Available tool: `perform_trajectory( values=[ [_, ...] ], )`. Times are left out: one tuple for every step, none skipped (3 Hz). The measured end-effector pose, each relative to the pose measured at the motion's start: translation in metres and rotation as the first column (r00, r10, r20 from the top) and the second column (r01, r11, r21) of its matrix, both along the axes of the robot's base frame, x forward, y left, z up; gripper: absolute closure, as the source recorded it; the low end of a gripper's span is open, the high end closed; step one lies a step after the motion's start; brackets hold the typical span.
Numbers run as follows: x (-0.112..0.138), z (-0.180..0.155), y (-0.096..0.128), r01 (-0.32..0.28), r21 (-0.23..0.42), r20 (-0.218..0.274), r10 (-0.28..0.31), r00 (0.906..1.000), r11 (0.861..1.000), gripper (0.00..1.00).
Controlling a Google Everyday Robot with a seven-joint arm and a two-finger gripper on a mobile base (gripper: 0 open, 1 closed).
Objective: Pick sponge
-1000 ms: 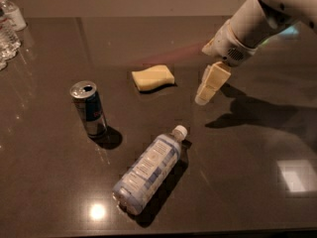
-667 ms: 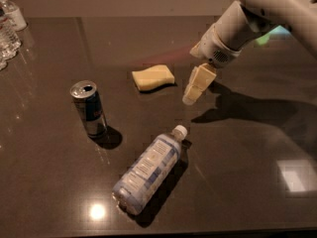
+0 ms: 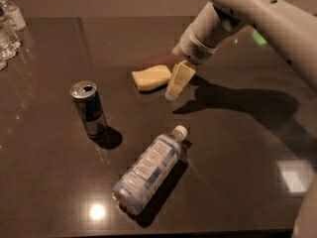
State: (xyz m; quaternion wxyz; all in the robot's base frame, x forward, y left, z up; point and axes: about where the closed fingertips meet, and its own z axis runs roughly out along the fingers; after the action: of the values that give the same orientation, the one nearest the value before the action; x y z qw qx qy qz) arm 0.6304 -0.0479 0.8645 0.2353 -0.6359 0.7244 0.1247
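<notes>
- One sponge is lying flat on the dark table, up toward the far middle. It's not being held by anything.
- One can is standing upright, nearer the camera than the sponge and off to the left, well apart from it.
- One plastic bottle is lying on its side near the front, with its white cap pointing up and to the right.
- A small bunch of clear bottles is sitting at the far left edge. They're getting cut off, so I'm not counting them exactly.
- One arm is reaching in from the top right, with one claw pointing down at the table, just beside the sponge's right end. Honestly can't tell if it's touching the sponge, but it's wide open.
- Versus a second ago, the claw is sitting further left and much closer to the sponge. The sponge, can and bottle are staying put.
</notes>
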Motion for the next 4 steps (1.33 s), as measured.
perform_trajectory(
  values=[
    [0.009,-0.006,0.018,-0.019,-0.016,-0.008,0.019,0.9998,1.000,0.00],
    [0.014,-0.010,0.028,-0.030,-0.025,-0.013,0.030,0.9995,0.999,0.00],
    [0.019,-0.019,0.041,-0.043,-0.055,-0.023,0.042,0.9988,0.998,0.00],
    [0.020,-0.020,0.043,-0.046,-0.061,-0.025,0.044,0.9987,0.997,0.00]
  ],
)
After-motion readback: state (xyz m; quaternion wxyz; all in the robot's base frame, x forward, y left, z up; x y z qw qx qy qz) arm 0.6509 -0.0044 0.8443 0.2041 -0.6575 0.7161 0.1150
